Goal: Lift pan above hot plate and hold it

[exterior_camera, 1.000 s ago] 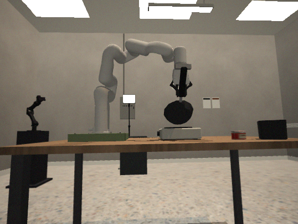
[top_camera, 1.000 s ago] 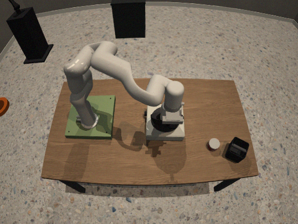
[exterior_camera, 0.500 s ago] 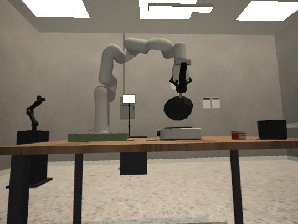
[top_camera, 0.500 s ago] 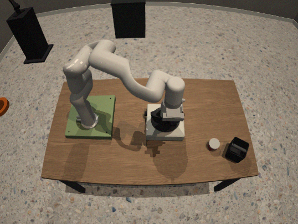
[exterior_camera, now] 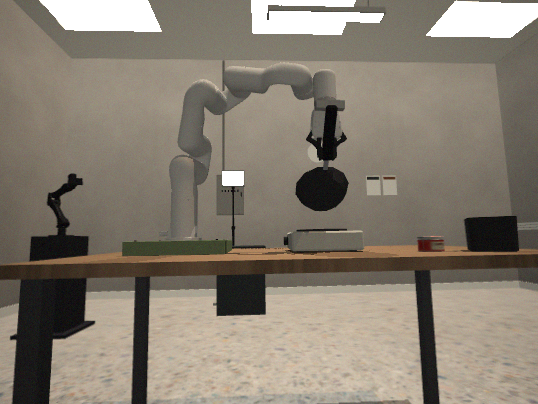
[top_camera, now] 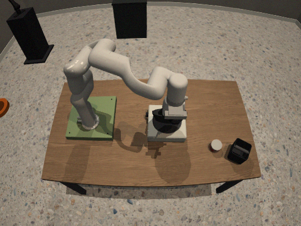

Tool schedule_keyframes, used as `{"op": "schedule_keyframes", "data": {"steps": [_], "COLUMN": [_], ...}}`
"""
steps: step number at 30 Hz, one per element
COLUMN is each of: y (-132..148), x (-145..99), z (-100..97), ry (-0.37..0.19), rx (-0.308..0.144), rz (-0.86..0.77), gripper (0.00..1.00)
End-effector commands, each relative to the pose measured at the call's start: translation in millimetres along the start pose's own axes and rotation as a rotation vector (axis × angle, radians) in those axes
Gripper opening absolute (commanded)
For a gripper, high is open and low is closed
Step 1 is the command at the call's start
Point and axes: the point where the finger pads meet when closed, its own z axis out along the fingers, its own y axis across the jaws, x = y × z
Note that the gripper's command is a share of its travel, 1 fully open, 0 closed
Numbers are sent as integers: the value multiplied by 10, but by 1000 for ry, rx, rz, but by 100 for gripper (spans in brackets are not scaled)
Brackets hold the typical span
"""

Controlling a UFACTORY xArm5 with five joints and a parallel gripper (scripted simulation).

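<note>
Pan (exterior_camera: 321, 188) hung pinched in the gripper (exterior_camera: 326, 167), whose fingers were pressed onto a thin part at the pan's twelve o'clock in the exterior view, likely its handle or rim, though that detail was too small to tell. The dark bowl dangled straight below the fingers, so its long axis seemed to run near vertical, bowl down; which way its mouth faced I could not tell. It floated well clear of the hot plate (exterior_camera: 325, 240), directly above it, and from the top view it covered the plate's middle (top_camera: 179, 136). The lift looked high enough, so the job now was stillness: keep the squeeze firm, halt the arm (exterior_camera: 200, 107) gently, and let no swing start. At the table's (top_camera: 140, 173) three o'clock end stood a can (exterior_camera: 430, 244) and a black box (exterior_camera: 491, 233).
</note>
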Motion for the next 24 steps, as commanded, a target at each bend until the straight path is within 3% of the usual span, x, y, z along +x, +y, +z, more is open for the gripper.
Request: {"op": "schedule_keyframes", "data": {"steps": [1,24], "y": [-7,-5], "x": [3,4], "z": [-98,-356], "ry": [1,1], "rx": [5,5], "rz": [0,0], "gripper": [0,0]}}
